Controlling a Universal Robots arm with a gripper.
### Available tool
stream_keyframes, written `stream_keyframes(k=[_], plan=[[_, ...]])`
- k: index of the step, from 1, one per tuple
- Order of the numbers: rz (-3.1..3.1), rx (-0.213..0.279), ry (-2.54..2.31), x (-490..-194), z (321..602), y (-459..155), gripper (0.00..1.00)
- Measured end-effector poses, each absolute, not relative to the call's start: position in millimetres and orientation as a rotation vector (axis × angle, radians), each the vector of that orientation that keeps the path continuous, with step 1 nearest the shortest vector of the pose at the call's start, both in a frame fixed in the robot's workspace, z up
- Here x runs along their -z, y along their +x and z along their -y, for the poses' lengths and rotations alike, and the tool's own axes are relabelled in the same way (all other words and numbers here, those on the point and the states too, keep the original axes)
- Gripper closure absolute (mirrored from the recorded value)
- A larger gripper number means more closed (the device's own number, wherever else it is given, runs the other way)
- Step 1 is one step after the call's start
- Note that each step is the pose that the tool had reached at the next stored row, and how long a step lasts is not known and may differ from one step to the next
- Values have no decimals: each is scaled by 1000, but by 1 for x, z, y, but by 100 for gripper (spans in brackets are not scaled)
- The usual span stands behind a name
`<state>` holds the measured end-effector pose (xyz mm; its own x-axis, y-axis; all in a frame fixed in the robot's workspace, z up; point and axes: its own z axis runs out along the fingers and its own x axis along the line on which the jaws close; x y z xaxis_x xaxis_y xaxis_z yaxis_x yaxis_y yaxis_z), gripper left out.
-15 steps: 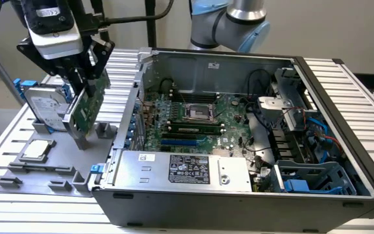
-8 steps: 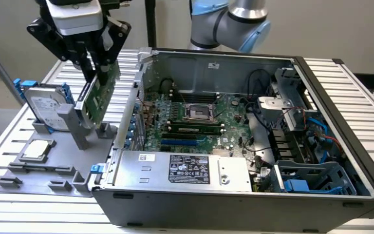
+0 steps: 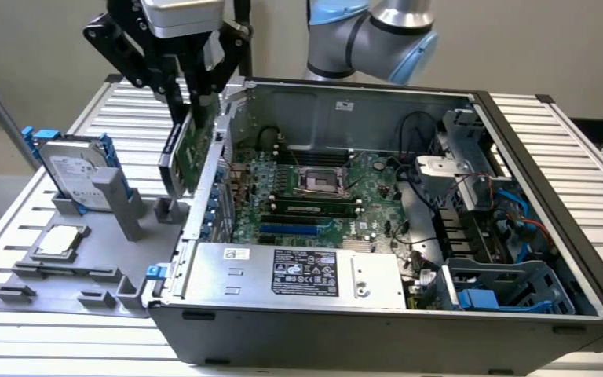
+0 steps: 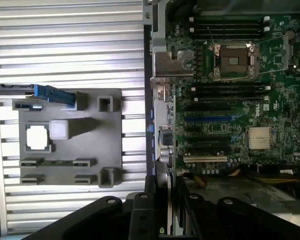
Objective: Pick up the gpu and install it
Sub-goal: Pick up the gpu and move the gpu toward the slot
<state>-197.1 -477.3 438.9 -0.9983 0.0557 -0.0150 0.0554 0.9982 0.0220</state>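
Note:
The gpu (image 3: 188, 161) is a thin green card with a darker face. It hangs upright and clear of the grey holder (image 3: 82, 263), right beside the open computer case's wall (image 3: 210, 169) on the exterior view's left. My gripper (image 3: 199, 102) is shut on its upper edge. In the wrist view the gpu (image 4: 163, 167) shows edge-on between my black fingers (image 4: 140, 210), over the case wall beside the motherboard (image 4: 230, 100). The holder's two slotted posts (image 4: 105, 104) stand with nothing in them.
On the holder (image 4: 70, 145) a silver hard drive (image 3: 76, 173) stands in its blue frame, with a square CPU chip (image 3: 60, 239) beside it. Inside the case lie expansion slots (image 4: 207, 119), memory sticks (image 4: 230, 92), cables and a power supply (image 3: 291, 275). Slatted table surrounds everything.

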Motion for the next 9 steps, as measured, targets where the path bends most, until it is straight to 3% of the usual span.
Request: stream_keyframes(k=[9], plan=[[-3126, -34, 87, -439, 477, -156, 73]])
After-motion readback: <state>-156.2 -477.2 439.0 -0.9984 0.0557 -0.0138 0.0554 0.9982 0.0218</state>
